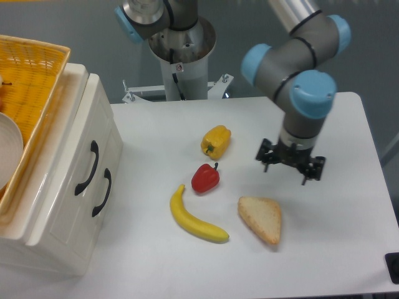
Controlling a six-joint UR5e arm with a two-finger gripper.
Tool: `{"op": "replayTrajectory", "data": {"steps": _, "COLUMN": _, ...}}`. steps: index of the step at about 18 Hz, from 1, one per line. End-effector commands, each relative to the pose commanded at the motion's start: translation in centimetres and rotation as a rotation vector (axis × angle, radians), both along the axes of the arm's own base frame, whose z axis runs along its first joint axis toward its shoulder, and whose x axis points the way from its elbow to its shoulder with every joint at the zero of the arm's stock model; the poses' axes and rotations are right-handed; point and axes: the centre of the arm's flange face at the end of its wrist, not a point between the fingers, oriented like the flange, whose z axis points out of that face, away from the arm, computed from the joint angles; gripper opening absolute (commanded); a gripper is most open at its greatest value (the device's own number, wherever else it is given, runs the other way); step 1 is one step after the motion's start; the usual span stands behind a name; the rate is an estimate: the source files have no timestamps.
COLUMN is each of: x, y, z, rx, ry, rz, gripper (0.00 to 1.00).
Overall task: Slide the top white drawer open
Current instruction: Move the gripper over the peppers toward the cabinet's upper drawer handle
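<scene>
The top white drawer [75, 156] sits shut in the cabinet at the table's left edge — rigid, glossy, likely heavy. Its curved black handle [87, 167] is the sensible hold. The gripper [290, 168] hovers well apart, fingers apparently spread, holding nothing.

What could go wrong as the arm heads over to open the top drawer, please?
The gripper hangs right of the yellow pepper and red pepper, which lie between it and the top white drawer; a low pass might knock them. The two black handles sit close together, so it could grab the lower one. The wicker basket on top may shift.
</scene>
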Motion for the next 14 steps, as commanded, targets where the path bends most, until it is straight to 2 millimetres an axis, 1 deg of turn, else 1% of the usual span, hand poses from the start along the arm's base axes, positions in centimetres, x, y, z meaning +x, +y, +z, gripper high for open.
{"op": "replayTrajectory", "data": {"steps": 1, "x": 0.8, "y": 0.6, "z": 0.6, "rx": 0.011, "ry": 0.002, "rz": 0.005, "gripper": 1.00}}
{"op": "replayTrajectory", "data": {"steps": 2, "x": 1.5, "y": 1.1, "z": 0.8, "rx": 0.018, "ry": 0.000, "rz": 0.021, "gripper": 1.00}}
{"op": "replayTrajectory", "data": {"steps": 3, "x": 2.1, "y": 1.6, "z": 1.5, "rx": 0.034, "ry": 0.001, "rz": 0.041, "gripper": 1.00}}
{"op": "replayTrajectory", "data": {"steps": 6, "x": 4.0, "y": 2.0, "z": 3.9, "rx": 0.061, "ry": 0.013, "rz": 0.079, "gripper": 1.00}}
{"op": "replayTrajectory", "data": {"steps": 8, "x": 5.2, "y": 2.6, "z": 4.2, "rx": 0.053, "ry": -0.014, "rz": 0.074, "gripper": 1.00}}
{"op": "replayTrajectory", "data": {"steps": 9, "x": 5.9, "y": 2.5, "z": 4.7, "rx": 0.032, "ry": -0.041, "rz": 0.077, "gripper": 1.00}}
{"op": "replayTrajectory", "data": {"steps": 11, "x": 7.1, "y": 2.6, "z": 4.3, "rx": -0.009, "ry": -0.097, "rz": 0.069, "gripper": 1.00}}
{"op": "replayTrajectory", "data": {"steps": 13, "x": 8.6, "y": 3.3, "z": 4.0, "rx": -0.026, "ry": -0.134, "rz": 0.052, "gripper": 1.00}}
{"op": "replayTrajectory", "data": {"steps": 14, "x": 9.0, "y": 3.5, "z": 4.0, "rx": -0.020, "ry": -0.145, "rz": 0.050, "gripper": 1.00}}
